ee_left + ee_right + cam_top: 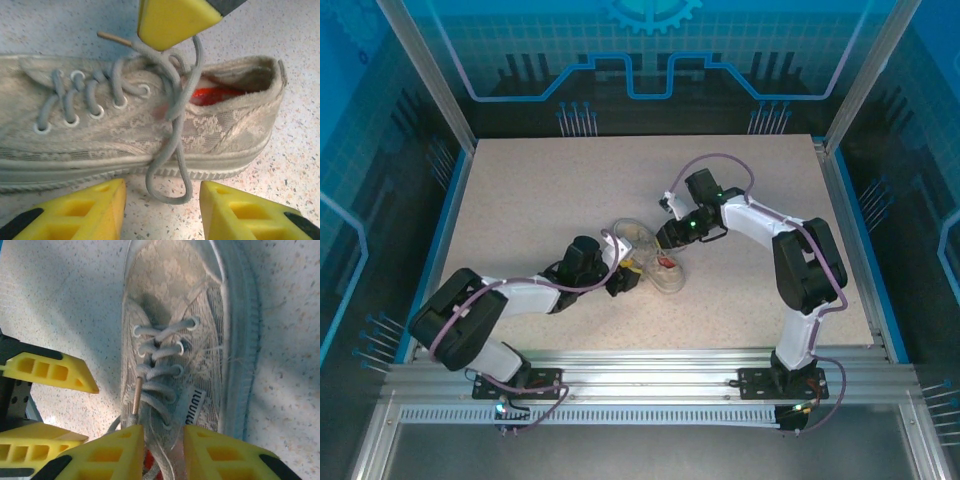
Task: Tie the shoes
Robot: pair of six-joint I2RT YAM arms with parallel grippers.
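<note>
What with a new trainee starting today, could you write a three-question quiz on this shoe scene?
1. True or false: the laces on the shoe are tied in a finished bow.
2. Multiple choice: what colour is the patch inside the shoe? A) blue B) red C) green
3. Short answer: in the left wrist view, what lies on the table between the fingers of the left gripper?

Key: 1 false, they hang loose. 2 B. 3 a loop of lace, hanging down the shoe's side.
</note>
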